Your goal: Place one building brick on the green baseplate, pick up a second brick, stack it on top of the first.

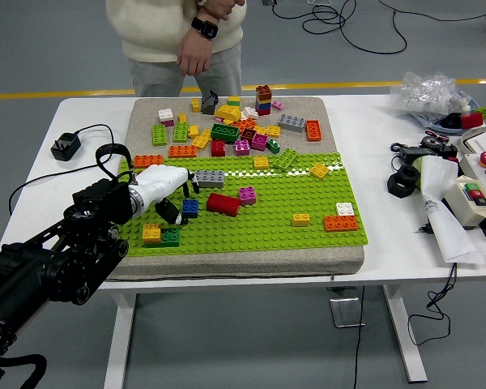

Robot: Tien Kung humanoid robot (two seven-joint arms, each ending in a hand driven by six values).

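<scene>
**brickfan:** Just off the fingertips of the left hand (168,193) sits a small blue brick (190,207), already on the green baseplate (308,198). The fingers look loosely spread, thumb hanging below the palm, and I can't see anything pinched between them. The right hand isn't in view.

**studcount:** So which step is it on? I'd guess it's between bricks: something's down on the plate, and it's going for the next one.

**brickfan:** Same read, but it's a guess. Past the fingertips there's a grey brick (209,178), and beyond the blue one a red brick (223,203). Under the wrist, nearer the desk (405,235) edge, a yellow brick (151,233) touches a green brick (171,237). I can't tell which one it's picking.

**studcount:** What does the next move need?

**brickfan:** It should close thumb and fingers on one brick's sides, lift it straight up, then line up the studs over the base brick and press down. The bricks near the hand sit close together, so a sloppy close could nudge a neighbour.

**studcount:** And the person (178,32) at the far side?

**brickfan:** Just standing there, hands off the desk.
</scene>
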